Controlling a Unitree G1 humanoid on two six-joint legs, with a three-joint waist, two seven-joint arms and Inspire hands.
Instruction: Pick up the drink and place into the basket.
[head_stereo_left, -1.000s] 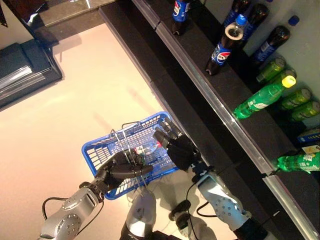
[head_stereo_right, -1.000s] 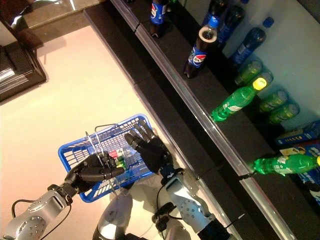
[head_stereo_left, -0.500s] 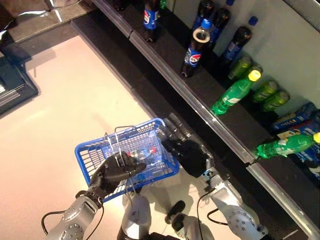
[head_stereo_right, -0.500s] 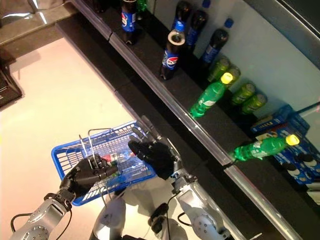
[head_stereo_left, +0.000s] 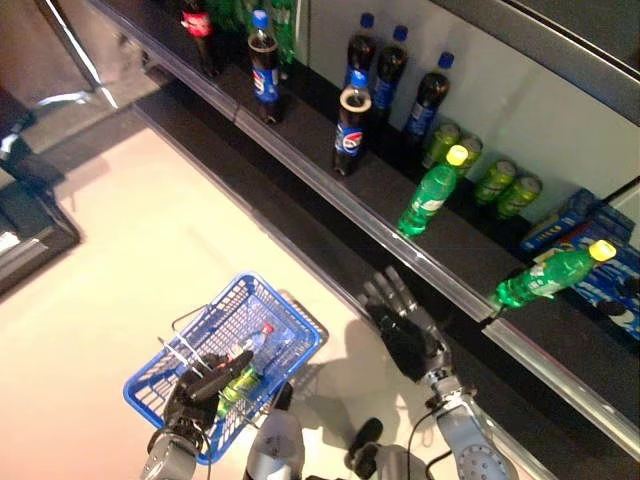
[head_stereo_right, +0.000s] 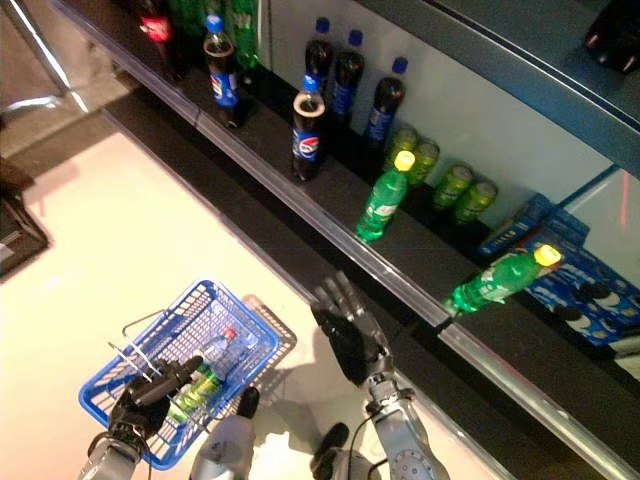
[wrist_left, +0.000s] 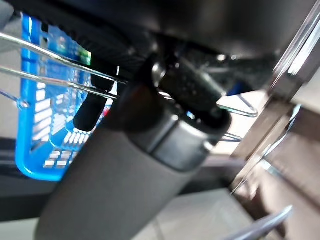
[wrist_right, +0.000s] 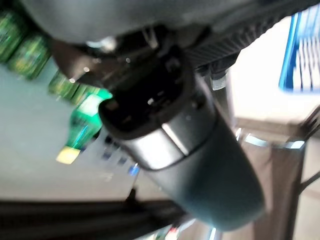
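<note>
The blue basket (head_stereo_left: 280, 330) hangs at the lower left, held off the floor. My left hand (head_stereo_left: 192, 392) is shut on its thin wire handles (wrist_left: 60, 75). Inside lie a clear bottle with a red cap (head_stereo_left: 252, 343) and a green drink (head_stereo_left: 235, 384). My right hand (head_stereo_left: 405, 325) is open and empty, fingers spread, to the right of the basket and just in front of the lower shelf edge. A green bottle with a yellow cap (head_stereo_left: 430, 190) stands on the shelf beyond that hand.
A long dark shelf with a metal front rail (head_stereo_left: 330, 195) runs diagonally across. On it stand dark cola bottles (head_stereo_left: 352, 110), green cans (head_stereo_left: 497, 182), another green bottle (head_stereo_left: 548, 275) at the right, and blue boxes (head_stereo_left: 565, 215). A dark stand (head_stereo_left: 30, 225) sits at the left.
My right hand has pulled back out of the basket to the right, leaving the bottle inside. The camera has tilted up, so the basket appears lower left.
</note>
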